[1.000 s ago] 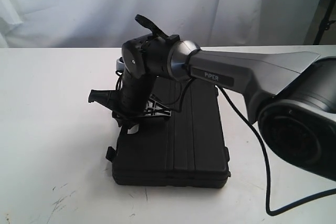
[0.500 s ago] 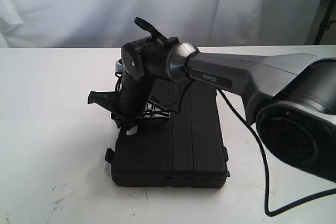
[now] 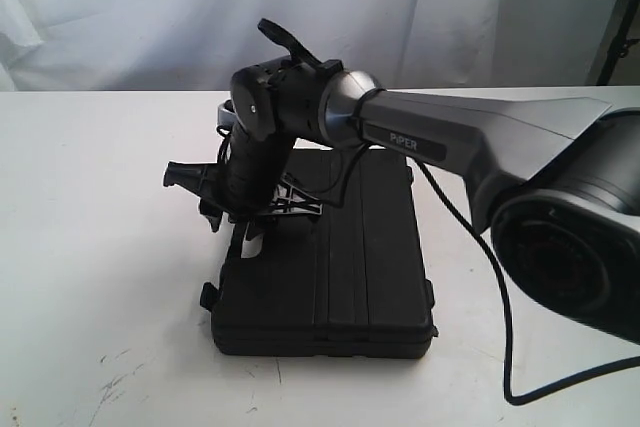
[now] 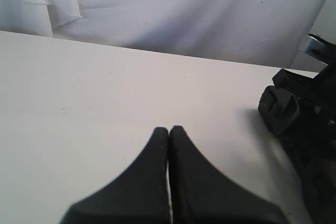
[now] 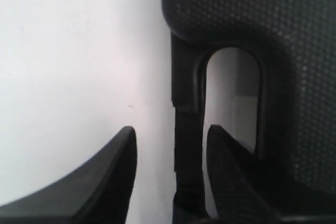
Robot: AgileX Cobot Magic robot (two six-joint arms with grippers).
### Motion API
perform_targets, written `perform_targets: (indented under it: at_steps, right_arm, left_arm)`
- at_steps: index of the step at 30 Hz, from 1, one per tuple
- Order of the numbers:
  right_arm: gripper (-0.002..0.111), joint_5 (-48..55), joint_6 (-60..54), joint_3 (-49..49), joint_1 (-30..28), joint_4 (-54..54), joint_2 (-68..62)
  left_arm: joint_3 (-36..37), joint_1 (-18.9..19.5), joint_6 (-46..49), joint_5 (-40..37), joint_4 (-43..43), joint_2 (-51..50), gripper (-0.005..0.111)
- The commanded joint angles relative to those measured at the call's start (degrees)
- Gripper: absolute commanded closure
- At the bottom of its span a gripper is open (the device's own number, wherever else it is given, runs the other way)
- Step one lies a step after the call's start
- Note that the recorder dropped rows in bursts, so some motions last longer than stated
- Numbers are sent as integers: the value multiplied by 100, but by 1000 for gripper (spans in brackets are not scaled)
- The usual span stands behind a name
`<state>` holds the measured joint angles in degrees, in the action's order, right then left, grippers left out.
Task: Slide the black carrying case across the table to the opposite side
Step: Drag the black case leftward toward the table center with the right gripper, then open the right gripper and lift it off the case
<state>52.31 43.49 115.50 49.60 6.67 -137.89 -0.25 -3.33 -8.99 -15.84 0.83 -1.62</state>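
On the bench [image 3: 90,277], exterior view, the black carrying case [image 3: 340,267] lies flat, long axis running near-to-far; the arm [image 3: 490,132] reads "PIPER". Left wrist: left end effector [image 4: 169,129] pressed together. Right wrist: right end effector [image 5: 170,129] apart, straddling the handle [image 5: 187,145].

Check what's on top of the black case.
The black case has a bare visible lid; the right gripper, open, straddles its handle. The right arm hides that corner's top.

Right gripper [image 3: 248,239] has crept slightly left over the last second, and its wrist has lifted a touch. Black carrying case [image 3: 340,267] shifted marginally left across the table [image 3: 90,247] with it.
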Motion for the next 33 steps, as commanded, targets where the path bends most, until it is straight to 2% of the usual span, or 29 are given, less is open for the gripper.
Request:
perform_targets:
  at_steps: [1, 9, 10, 12, 15, 22, 33]
  right_arm:
    - [68, 319, -92, 169, -85, -79, 93]
    - [70, 833, -431, 774, -107, -190, 139]
    - [73, 939, -547, 879, -128, -190, 136]
    - [91, 1296, -967, 1136, -249, -190, 136]
    - [108, 1541, -1442, 1232, -401, -92, 163]
    - [108, 1633, -2520, 1232, -621, -367, 583]
    - [108, 1201, -3115, 1211, -503, -771, 1578]
  left_arm:
    - [25, 8, 6, 54, 20, 26, 107]
    - [25, 8, 6, 54, 20, 26, 107]
    - [25, 8, 6, 54, 20, 26, 107]
    - [25, 8, 6, 54, 20, 26, 107]
    - [25, 8, 6, 54, 20, 26, 107]
    - [25, 8, 6, 54, 20, 26, 107]
    - [25, 8, 6, 54, 20, 26, 107]
